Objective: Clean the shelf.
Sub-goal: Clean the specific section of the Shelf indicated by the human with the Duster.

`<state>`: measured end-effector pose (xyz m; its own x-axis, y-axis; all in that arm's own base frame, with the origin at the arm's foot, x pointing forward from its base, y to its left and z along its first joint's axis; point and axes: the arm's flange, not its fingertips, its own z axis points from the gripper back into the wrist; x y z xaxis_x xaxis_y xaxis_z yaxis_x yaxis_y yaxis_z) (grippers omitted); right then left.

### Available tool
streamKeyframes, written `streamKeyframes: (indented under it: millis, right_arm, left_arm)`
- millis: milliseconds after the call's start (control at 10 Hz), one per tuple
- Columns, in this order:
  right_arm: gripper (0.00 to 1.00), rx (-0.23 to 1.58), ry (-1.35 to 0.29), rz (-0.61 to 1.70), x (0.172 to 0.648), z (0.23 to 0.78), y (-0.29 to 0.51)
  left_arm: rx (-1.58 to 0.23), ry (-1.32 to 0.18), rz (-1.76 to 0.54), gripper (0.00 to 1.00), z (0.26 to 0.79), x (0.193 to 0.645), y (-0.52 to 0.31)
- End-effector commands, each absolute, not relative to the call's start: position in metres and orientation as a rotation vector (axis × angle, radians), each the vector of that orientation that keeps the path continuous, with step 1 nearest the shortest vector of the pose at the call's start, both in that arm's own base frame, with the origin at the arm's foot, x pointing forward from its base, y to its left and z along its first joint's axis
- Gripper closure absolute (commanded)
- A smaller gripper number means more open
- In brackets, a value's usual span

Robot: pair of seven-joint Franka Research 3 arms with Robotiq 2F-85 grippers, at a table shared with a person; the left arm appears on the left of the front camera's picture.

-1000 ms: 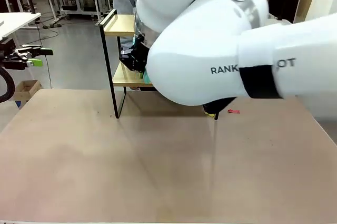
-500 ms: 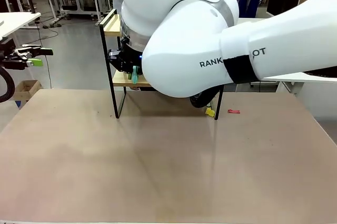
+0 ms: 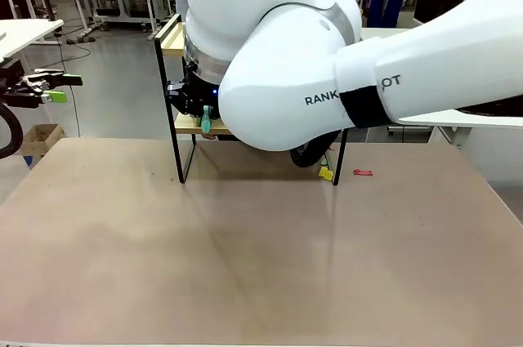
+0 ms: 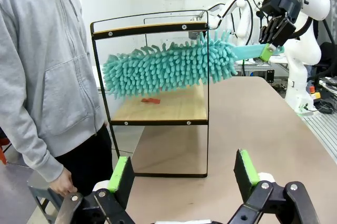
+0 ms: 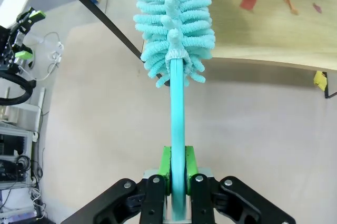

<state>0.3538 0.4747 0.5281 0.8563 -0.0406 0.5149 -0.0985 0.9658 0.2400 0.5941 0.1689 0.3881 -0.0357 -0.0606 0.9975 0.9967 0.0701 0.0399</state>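
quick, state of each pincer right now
left pincer: open, empty
right pincer: shut on the handle of the fluffy teal microfibre duster

The shelf (image 4: 179, 110) is a small two-tier rack: two light wooden boards in a thin black metal frame with raised side rails. It stands upright at the far part of the table (image 3: 245, 257), left of the middle. Small red scraps (image 5: 248, 0) lie on the lower board. The fluffy head of the teal duster (image 4: 163, 68) hangs between the two boards, above the lower one.
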Motion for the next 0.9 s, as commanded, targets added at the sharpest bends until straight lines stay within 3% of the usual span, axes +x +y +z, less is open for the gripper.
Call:
streamKeyframes:
  millis: [0,800]
  right_arm:
    - [0.87,0.277,-0.560,-0.010,0.371,0.521,0.506]
    - [0.87,0.213,-0.428,-0.004,0.398,0.486,0.532]
  left_arm:
    - [-1.086,-1.226,-1.233,0.00,0.390,0.593,0.169]
    - [-1.086,-1.226,-1.233,0.00,0.390,0.593,0.169]
